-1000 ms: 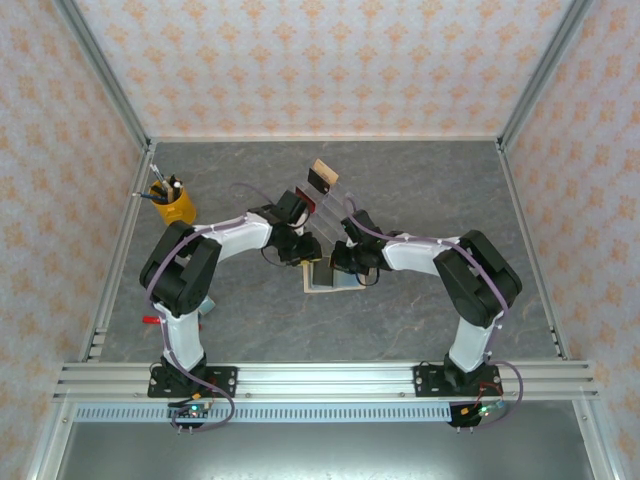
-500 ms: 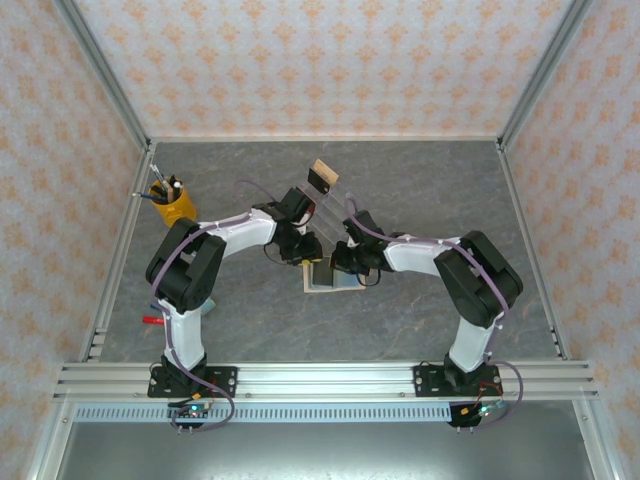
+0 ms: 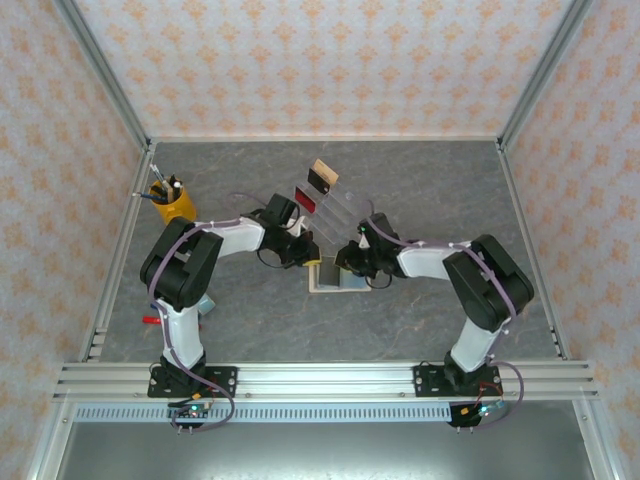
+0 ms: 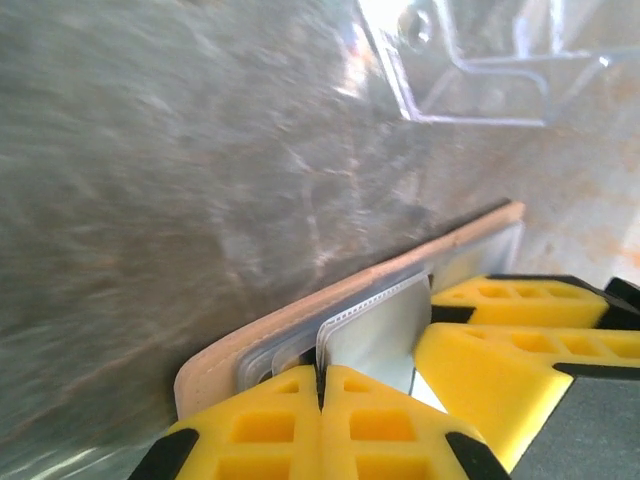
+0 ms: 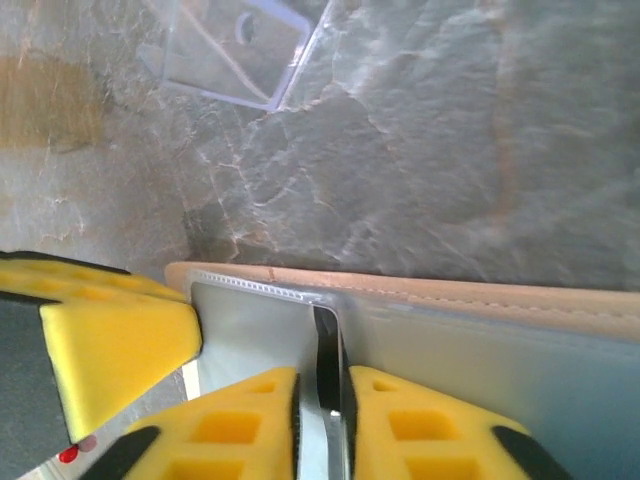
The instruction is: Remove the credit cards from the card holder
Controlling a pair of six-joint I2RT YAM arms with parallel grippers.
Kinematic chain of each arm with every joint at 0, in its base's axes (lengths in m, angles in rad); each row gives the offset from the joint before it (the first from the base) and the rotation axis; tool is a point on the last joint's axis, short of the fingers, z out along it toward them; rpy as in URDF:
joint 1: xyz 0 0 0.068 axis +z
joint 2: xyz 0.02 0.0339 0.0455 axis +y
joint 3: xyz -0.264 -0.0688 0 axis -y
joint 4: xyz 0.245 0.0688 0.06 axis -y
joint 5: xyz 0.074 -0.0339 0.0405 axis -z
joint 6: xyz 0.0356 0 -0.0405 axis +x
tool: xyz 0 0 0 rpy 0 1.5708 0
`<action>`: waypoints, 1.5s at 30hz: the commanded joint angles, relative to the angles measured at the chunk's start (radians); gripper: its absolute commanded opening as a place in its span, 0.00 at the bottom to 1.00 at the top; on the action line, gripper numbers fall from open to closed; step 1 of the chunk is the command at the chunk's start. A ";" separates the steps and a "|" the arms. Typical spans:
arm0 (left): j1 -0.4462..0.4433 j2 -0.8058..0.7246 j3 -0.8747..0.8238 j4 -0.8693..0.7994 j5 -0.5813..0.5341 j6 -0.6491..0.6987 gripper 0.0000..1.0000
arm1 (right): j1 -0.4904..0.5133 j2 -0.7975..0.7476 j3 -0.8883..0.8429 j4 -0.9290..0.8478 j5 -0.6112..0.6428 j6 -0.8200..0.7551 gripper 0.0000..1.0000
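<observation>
The tan card holder (image 3: 333, 283) lies open on the table between both grippers. My left gripper (image 3: 306, 258) is shut on the edge of its grey-blue pocket lining (image 4: 375, 325), beside the tan rim (image 4: 290, 325). My right gripper (image 3: 350, 268) stands astride the other pocket's edge (image 5: 330, 330) with its jaws a little apart. A dark slit shows inside that pocket; I cannot tell whether it is a card. Behind the holder, a red credit card (image 3: 305, 200), a black one and a tan one stand in a clear stand (image 3: 340, 207).
The clear stand's base shows beyond the holder (image 4: 480, 60) (image 5: 235, 50). A yellow cup of pens (image 3: 172, 205) stands at the far left, and a small red object (image 3: 150, 320) lies by the left arm's base. The frame rail (image 3: 320, 380) runs along the near edge.
My left gripper has closed on the pocket lining and its arm has shifted, uncovering the red card. The right jaws have parted slightly and that arm has moved a little to the right.
</observation>
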 commanded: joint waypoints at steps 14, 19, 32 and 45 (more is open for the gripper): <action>0.049 -0.039 -0.091 0.237 0.210 -0.081 0.00 | -0.033 -0.081 -0.048 0.020 0.007 0.138 0.26; 0.048 -0.026 -0.075 0.236 0.215 -0.100 0.00 | -0.031 -0.068 -0.089 0.069 -0.014 0.157 0.24; -0.021 -0.047 -0.076 0.254 0.206 -0.160 0.29 | -0.015 -0.016 -0.106 0.079 -0.039 0.115 0.19; -0.009 -0.097 -0.142 0.454 0.246 -0.245 0.00 | -0.079 -0.124 -0.170 0.262 -0.138 0.114 0.22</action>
